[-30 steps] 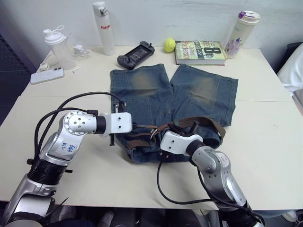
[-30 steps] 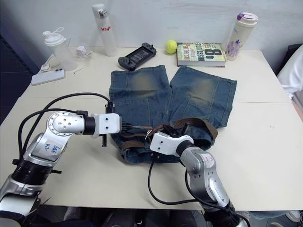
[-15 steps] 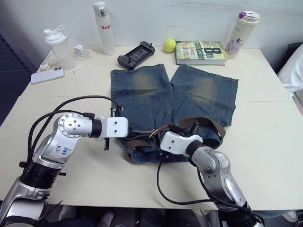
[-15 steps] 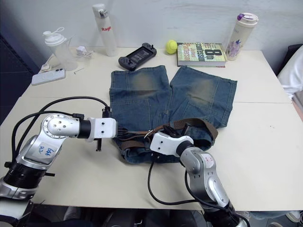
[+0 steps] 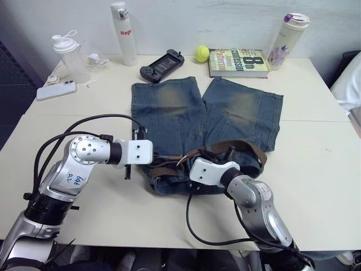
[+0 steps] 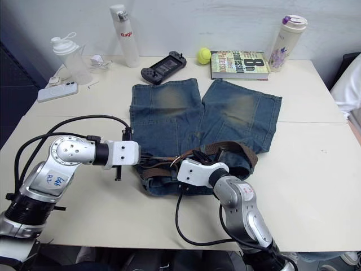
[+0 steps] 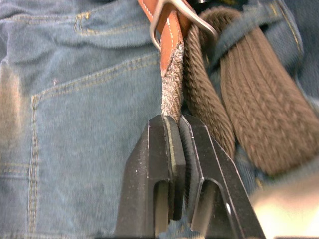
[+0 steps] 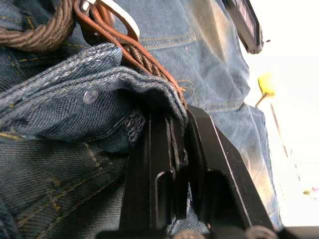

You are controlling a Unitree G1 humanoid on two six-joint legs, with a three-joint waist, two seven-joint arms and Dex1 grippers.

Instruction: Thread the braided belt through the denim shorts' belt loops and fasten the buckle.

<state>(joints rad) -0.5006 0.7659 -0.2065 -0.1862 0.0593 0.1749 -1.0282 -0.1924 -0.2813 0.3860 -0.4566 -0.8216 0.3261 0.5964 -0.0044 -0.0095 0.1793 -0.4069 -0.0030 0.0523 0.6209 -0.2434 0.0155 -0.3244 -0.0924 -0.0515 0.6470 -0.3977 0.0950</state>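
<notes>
With the left tool [image 7: 177,130] clenched on the tip of the dark-brown braided belt [image 7: 251,107] just past its silver metal buckle [image 7: 164,10], and the right tool [image 8: 172,127] pinching the waistband of the faded blue denim shorts [image 5: 175,107] on the bench [image 5: 316,152], a skewed pull could probably slip the tip free or bunch the denim.

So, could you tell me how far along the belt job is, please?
Partly done: the belt already loops along the shorts' waistband. In hand: the left tool pinches the belt's end beside the buckle, and the right tool grips the waistband. Left: fastening the buckle.
</notes>
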